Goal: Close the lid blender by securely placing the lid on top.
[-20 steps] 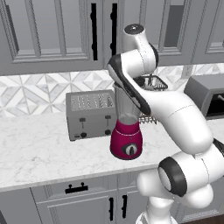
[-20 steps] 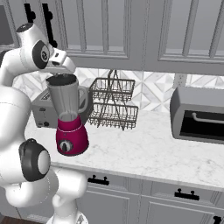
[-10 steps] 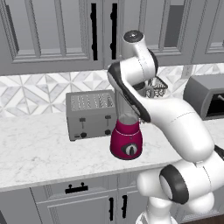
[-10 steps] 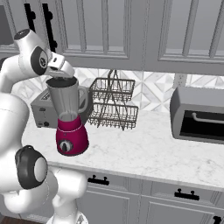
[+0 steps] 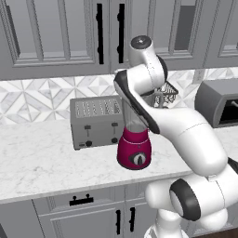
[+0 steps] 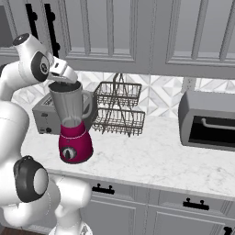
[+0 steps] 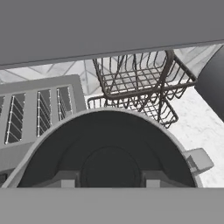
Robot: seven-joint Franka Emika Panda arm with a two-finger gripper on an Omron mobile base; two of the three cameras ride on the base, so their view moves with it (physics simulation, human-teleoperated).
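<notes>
**Inspector A:** Location of the task item?

**Inspector B:** The tall blender with rounded magenta base and clear greyish tapered jar [image 6: 73,124] stands on the white marbled countertop [image 6: 151,158]. In the right base view, the boxy silver toaster [image 6: 43,112] sits at its 9 o'clock, just behind, and the dark two-tier wire rack [image 6: 120,109] at its 3 o'clock. The dial faces front and the jar handle points toward the rack.

**Inspector A:** And the claw?

**Inspector B:** The claw [image 6: 64,79] sits at the jar's rim, directly above the mouth. The hand view looks straight down onto a dark round disc [image 7: 109,164] filling the jar opening, with the jar handle at 3 o'clock. I read that disc as the lid, though it could be the jar's interior. The fingertips are not distinct, so I cannot tell whether the claw is spread, closed, or holding anything.

**Inspector A:** Step in hand?

**Inspector B:** Judged as seating: the lid appears centred on the mouth, at or near the rim.

**Inspector A:** Next move?

**Inspector B:** A straight downward press, kept level so the lid seats evenly all round. Pushing off-centre risks tipping the jar toward the toaster.
</notes>
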